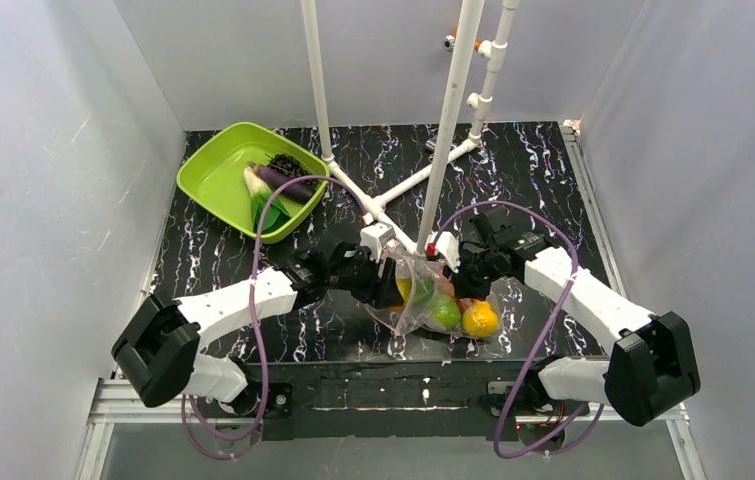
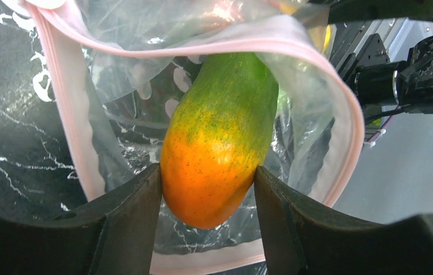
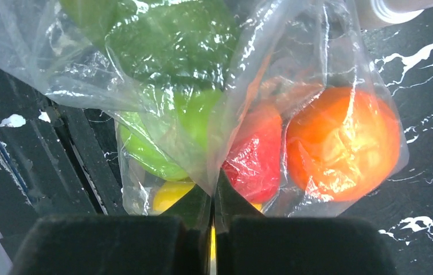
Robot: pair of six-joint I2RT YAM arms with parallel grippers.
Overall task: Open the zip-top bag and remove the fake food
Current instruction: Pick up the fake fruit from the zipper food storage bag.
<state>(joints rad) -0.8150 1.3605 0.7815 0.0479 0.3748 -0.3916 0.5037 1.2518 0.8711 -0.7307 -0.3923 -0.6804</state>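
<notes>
1. Well off to the left of the left pincer, towards the back of the black marbled table, sits a lime-green tray. It holds a purple eggplant, dark grapes and a green-white leafy vegetable.
2. The left pincer is clamped on a fake papaya. Its dark fingers press bare against either side of the fruit's orange end.
3. The papaya is long and smooth. It is glowing orange at the tip nearest the pincer and shades through speckled yellow to green farther from it.
4. The zip-top bag lies between the two pincers, touching both. It is clear, crinkly plastic, and its pink zip strip gapes in a wide loop just beyond the left fingertips. The papaya pokes out through that loop, its green end inside the mouth.
5. Seen from the right wrist, more fake food crowds the bag just ahead of the right pincer. A green apple is to the left, with a yellow lemon low beside it. A small red piece sits straight ahead, and an orange is to the right.
6. The right pincer is closed tight, nipping a fold of the bag's plastic between its jaws.
</notes>
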